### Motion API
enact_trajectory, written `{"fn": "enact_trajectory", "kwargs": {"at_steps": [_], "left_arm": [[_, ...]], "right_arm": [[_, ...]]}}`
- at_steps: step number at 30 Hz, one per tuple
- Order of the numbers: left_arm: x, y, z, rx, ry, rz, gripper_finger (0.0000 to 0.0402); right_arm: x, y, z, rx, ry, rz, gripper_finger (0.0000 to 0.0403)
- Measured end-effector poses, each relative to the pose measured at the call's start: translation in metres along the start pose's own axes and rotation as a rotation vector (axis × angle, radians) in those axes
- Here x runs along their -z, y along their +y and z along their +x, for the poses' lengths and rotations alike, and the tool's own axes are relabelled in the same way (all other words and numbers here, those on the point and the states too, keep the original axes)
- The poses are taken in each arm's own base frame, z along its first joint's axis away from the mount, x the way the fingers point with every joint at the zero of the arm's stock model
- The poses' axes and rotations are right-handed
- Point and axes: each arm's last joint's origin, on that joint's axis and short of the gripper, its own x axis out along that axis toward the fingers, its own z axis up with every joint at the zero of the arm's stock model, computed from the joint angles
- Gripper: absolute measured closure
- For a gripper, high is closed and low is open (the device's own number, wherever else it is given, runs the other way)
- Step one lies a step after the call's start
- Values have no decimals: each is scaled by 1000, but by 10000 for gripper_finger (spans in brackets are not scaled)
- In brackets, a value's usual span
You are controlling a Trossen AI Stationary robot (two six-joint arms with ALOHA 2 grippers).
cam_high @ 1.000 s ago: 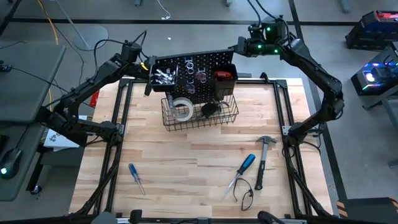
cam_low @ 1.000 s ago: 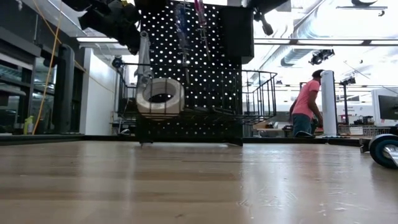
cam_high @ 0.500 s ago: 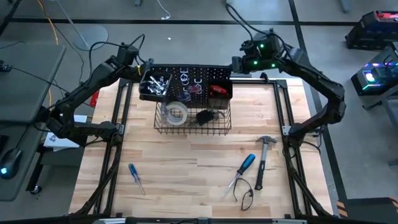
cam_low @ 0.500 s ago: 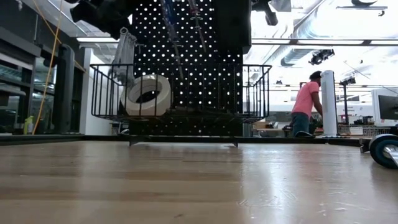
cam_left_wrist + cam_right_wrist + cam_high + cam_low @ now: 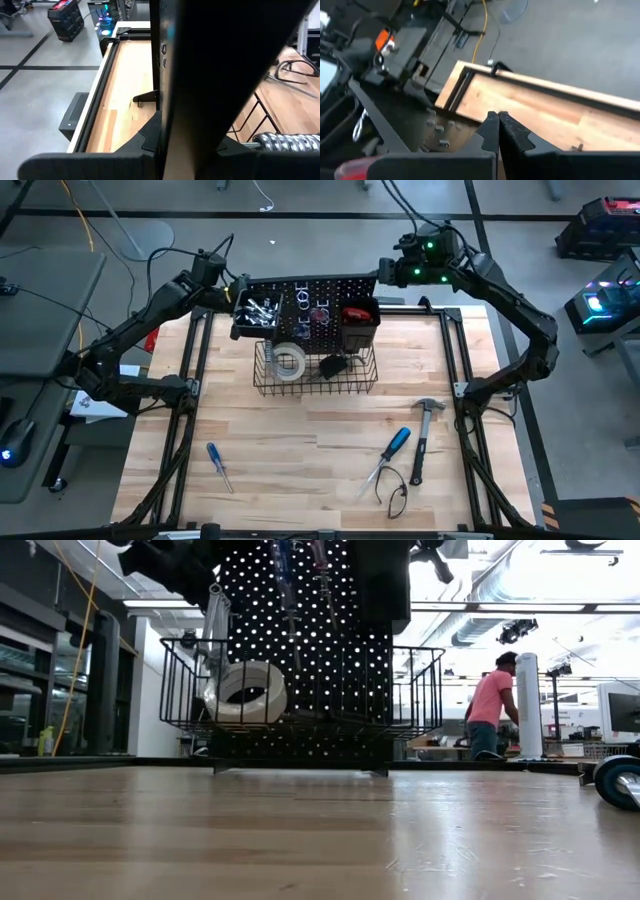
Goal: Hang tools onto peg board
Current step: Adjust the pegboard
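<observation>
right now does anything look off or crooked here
The peg board sits roughly square to the table edges, gripped at both ends by the left pincer and right pincer. A hammer and screwdrivers lie unhung.

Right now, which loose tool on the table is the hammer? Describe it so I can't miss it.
Start at the peg board at the table's far edge and come toward the near right corner. Three things lie there together; the hammer is the one furthest right. Unlike the blue-handled screwdriver and the glasses beside it, it has a long black handle and silver head.
</observation>
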Motion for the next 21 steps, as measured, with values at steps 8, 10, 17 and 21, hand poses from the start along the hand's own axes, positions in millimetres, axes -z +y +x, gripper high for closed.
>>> {"fn": "enact_trajectory", "kwargs": {"at_steps": [8, 10, 17, 21], "left_arm": [[2, 9, 8, -9, 8, -5, 349], [2, 9, 9, -11, 9, 2, 347], [3, 10, 9, -38, 21, 5, 303], [4, 10, 10, -36, 29, -6, 297]], "right_arm": [[-14, -6, -3, -17, -77, 14, 403], [-14, -6, -3, -18, -75, 17, 403], [-14, -6, -3, -21, -78, 20, 403], [-14, -6, -3, -21, -78, 20, 403]]}}
